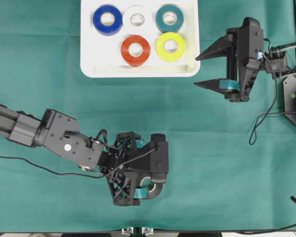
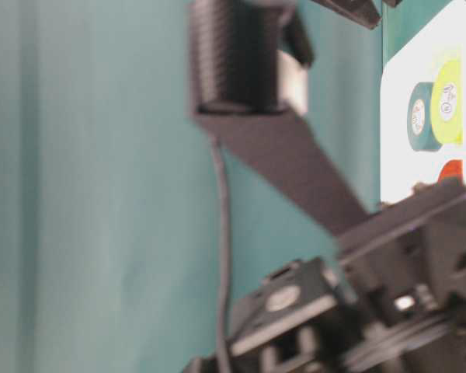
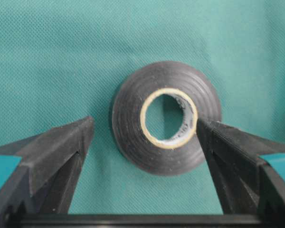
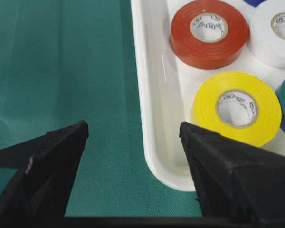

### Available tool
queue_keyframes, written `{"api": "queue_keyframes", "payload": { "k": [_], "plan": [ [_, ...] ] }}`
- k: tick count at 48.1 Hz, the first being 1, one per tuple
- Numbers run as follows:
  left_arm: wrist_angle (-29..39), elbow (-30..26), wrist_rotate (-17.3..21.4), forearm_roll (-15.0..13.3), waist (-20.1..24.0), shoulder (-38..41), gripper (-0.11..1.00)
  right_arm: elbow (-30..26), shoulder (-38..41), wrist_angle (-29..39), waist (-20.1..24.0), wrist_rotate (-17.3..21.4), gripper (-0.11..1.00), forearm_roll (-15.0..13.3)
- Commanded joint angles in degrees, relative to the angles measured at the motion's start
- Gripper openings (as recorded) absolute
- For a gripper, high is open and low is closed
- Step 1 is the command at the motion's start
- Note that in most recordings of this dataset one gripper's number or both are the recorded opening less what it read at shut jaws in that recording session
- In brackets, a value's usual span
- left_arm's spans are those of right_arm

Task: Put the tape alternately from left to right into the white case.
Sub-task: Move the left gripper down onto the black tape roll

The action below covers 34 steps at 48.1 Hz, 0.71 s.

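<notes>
1. On the desk [image 1: 49,59], overhead: case [image 1: 89,54] holds five rolls: blue [image 1: 107,19], white [image 1: 137,19], teal [image 1: 169,18], red [image 1: 135,50], yellow [image 1: 170,47]. Left tool [image 1: 144,190] is low in view, its body hiding the black roll. Right tool [image 1: 203,70] sits wide and empty, just right of the case.
2. Table-level: blurred arm parts, a sliver of the case; nothing useful.
3. Left wrist: black roll [image 3: 166,118] lies flat on the cloth. Tool wide, straddling it; left finger [image 3: 61,145] apart, right finger [image 3: 228,142] at its rim, contact unclear. Probably light, stiff, smooth-sided: pinch across the outer rim.
4. Right wrist: tool wide, holding nothing, at the case corner beside yellow.
</notes>
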Motion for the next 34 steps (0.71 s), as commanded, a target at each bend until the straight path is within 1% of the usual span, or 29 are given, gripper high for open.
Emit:
{"api": "queue_keyframes", "payload": {
  "k": [1,19,34],
  "plan": [
    [-0.18,-1.93,0.09,0.18,0.26,-0.44,0.74,-0.26,-0.26,-0.26,0.18,-0.09,0.84,-0.09],
    [1.41,-1.85,0.62,0.35,1.93,1.23,0.74,0.00,-0.26,-0.26,0.18,-0.09,0.84,-0.09],
    [1.41,-2.99,0.88,0.53,1.93,2.29,0.73,0.00,-0.26,-0.26,0.18,-0.09,0.84,-0.09]
  ]
}}
